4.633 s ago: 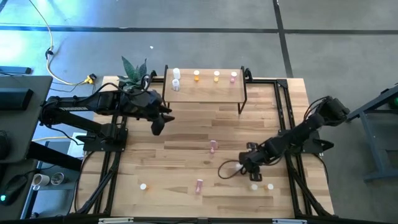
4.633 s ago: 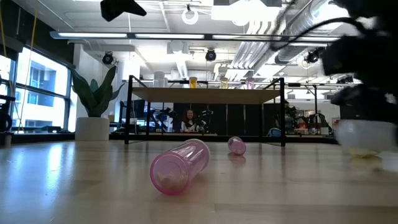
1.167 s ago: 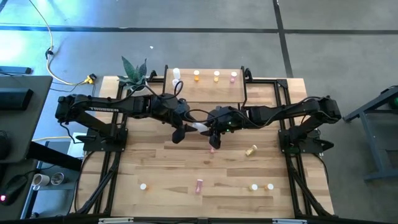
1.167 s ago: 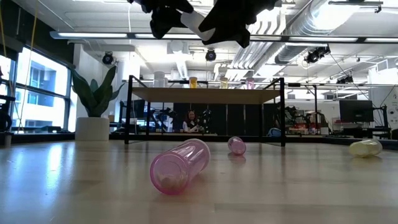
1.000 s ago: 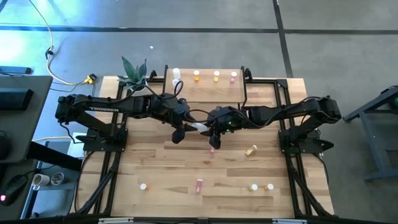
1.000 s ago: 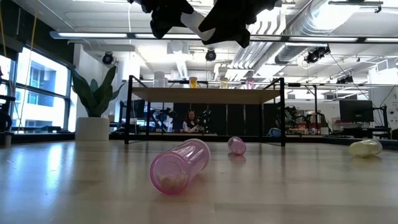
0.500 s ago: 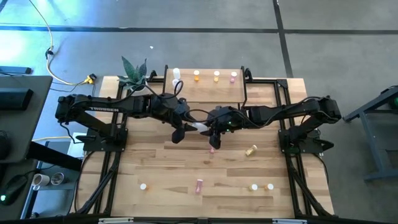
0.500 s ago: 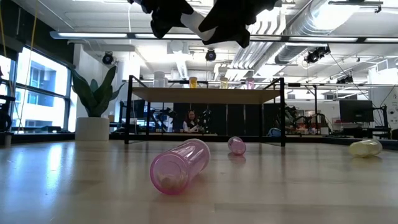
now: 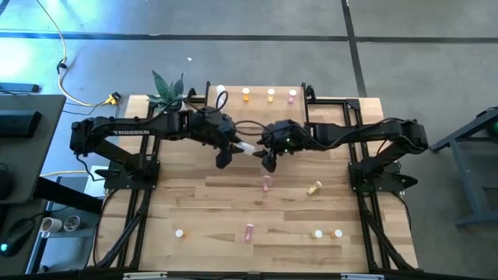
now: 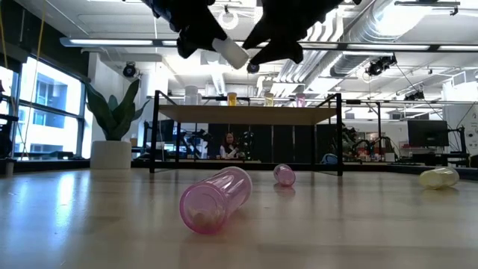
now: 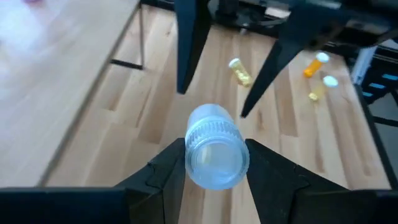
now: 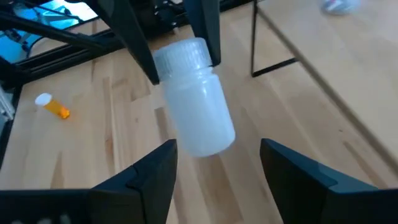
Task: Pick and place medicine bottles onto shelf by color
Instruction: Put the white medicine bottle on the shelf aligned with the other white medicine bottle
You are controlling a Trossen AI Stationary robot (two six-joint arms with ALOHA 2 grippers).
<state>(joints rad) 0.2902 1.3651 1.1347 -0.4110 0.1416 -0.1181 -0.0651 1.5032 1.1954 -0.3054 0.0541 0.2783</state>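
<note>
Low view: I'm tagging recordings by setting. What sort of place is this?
Probably an open lab or workshop: exposed ducts and pipes overhead, cluttered workbenches behind the shelf, a person seated there.

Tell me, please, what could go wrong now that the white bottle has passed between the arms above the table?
1. The left gripper pinches only the white bottle's cap end; the bottle may tilt or slip.
2. The right gripper stands open close around the bottle's other end and could knock it while backing off.
3. A drop would land among the pink bottles lying below.
</note>
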